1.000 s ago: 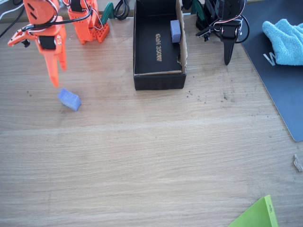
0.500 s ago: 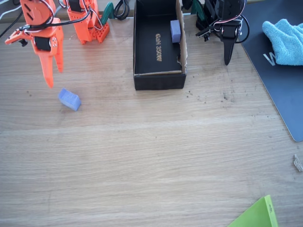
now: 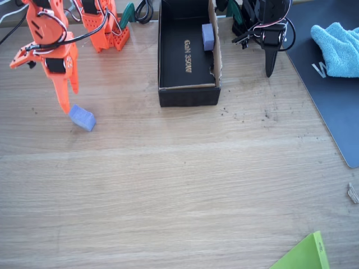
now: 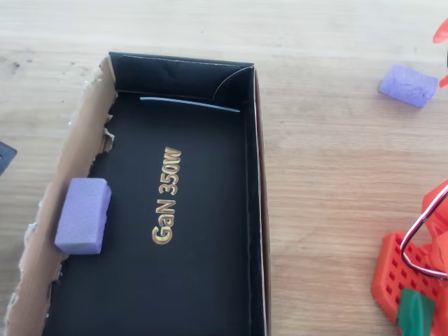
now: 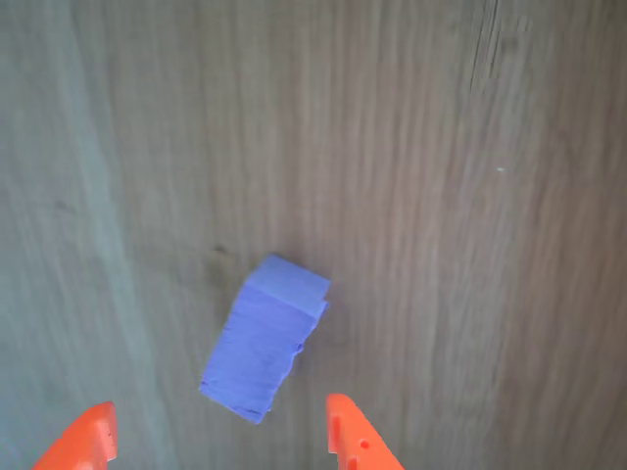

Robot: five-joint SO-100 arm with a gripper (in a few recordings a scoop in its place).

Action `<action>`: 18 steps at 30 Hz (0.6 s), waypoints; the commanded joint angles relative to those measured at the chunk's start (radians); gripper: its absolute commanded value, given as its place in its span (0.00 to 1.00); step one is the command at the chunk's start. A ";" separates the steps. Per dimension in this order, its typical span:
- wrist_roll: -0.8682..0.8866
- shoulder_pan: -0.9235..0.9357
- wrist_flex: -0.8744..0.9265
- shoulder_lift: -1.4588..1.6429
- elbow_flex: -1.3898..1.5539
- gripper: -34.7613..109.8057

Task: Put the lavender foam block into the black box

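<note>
The lavender foam block [image 3: 82, 117] lies on the wooden tabletop [image 3: 179, 190], well apart from the black box [image 3: 188, 53] and to the left of it in the overhead view. In that view the block sits at an angle, level with the box's near end wall. The orange hand [image 3: 64, 98] points down with its tips at the block's upper left corner; whether they touch it cannot be told from here.

In the fixed view the block [image 5: 265, 348] rests flat on the wood, tilted, between the two orange fingertips [image 5: 343, 431] that show at the bottom edge. The fingers stand spread wide, with a clear gap to the block on each side, so the hand holds nothing.

In the wrist view the block [image 4: 408, 85] lies on the bare tabletop to the right of the box [image 4: 255, 210], near the picture's right edge. Inside the box a second, paler lavender block [image 4: 83, 215] rests on the black floor against the torn brown cardboard wall, to the left of the gold "GaN 350W" lettering [image 4: 166, 196]. In the overhead view this paler block [image 3: 208, 36] sits against the box's right wall, towards its far end.
</note>
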 commanded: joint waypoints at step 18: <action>-0.029 0.005 -0.051 -0.107 -0.057 0.43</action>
